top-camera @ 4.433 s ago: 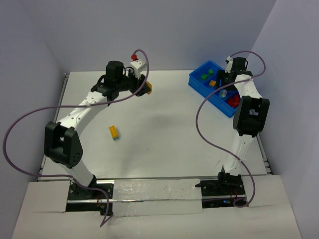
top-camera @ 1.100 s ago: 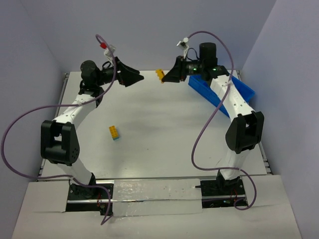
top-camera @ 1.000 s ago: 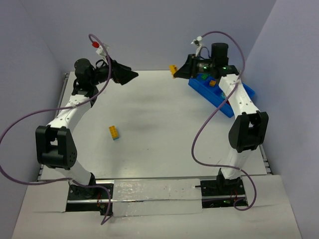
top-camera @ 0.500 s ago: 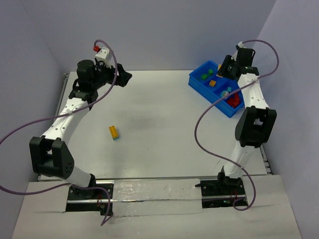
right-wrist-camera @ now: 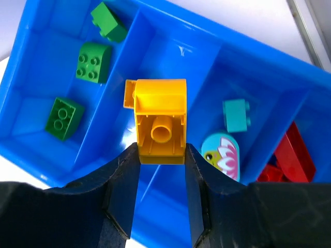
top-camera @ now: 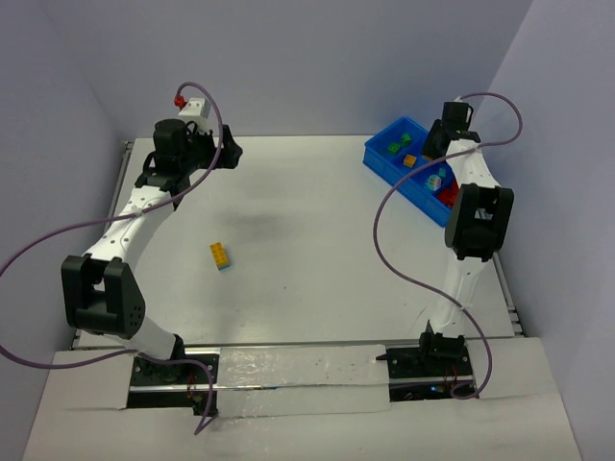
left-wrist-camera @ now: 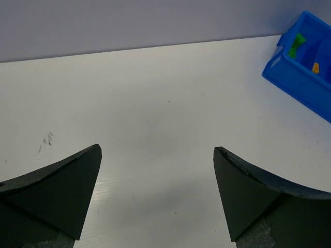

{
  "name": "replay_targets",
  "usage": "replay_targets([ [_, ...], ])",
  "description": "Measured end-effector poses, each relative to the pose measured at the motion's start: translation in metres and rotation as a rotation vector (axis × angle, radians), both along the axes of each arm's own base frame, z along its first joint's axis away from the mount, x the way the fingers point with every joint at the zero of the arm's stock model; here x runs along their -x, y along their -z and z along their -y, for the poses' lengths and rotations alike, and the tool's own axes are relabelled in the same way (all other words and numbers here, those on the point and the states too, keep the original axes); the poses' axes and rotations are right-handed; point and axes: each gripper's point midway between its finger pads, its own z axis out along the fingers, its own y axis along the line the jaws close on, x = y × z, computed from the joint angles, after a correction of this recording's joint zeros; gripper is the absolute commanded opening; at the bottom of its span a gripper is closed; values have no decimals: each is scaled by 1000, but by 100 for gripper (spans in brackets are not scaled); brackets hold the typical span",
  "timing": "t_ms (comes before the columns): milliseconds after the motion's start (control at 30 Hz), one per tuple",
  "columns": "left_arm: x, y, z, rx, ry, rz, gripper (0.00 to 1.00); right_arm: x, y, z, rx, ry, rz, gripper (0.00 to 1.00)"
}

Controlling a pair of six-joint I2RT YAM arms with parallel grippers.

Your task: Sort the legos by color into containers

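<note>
Currently: left gripper (left-wrist-camera: 156,150) idle, right gripper (right-wrist-camera: 160,155) over the bin with a brick in its grip.
My left gripper hangs spread wide and empty above the white table (left-wrist-camera: 155,93), well apart from the unsorted yellow-on-light-blue stacked plastic brick pair (top-camera: 221,255) mid-table. My right gripper is narrowed onto a yellow-orange studded plastic brick (right-wrist-camera: 160,116), clamped by its sides, above the bright blue divided plastic bin (right-wrist-camera: 201,57). It hangs over the compartment holding an orange piece (right-wrist-camera: 129,94). I judge this colour-matching: green bricks (right-wrist-camera: 93,62) lie left, red bricks (right-wrist-camera: 292,155) right.

Wide table (top-camera: 327,240) run thru centre, yellow/blue lego pair (top-camera: 220,255) mid-left, blue bin (top-camera: 394,181) far-right corner, wall (top-camera: 317,67) behind.
</note>
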Motion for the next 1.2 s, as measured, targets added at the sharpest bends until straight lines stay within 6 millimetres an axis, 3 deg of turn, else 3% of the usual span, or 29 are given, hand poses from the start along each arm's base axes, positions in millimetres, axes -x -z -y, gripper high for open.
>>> replay_targets([
  [167,1,6,-2,-5,-4,-21,99,-14,3,-2,-3,-10,19,1],
  [300,1,9,-4,-17,-7,-28,99,-26,5,-3,-1,-17,41,15],
  [400,2,10,-5,-25,-5,-32,99,-29,9,-5,1,-18,40,19],
  [500,3,14,-8,-44,2,-41,99,-33,12,-3,4,-16,41,38],
  [567,5,17,-9,-61,26,-48,99,-34,14,-3,4,-15,41,42],
  [667,12,26,-10,-83,90,-63,99,-35,18,-4,3,-17,35,63],
  [900,41,59,-14,-167,296,-135,99,-36,19,-7,-2,-31,36,98],
  [1067,68,72,-14,-323,537,-125,95,-37,13,-17,-25,-84,49,100],
  [1200,89,69,-18,-561,834,-26,91,-35,-12,-35,-40,-158,89,100],
])
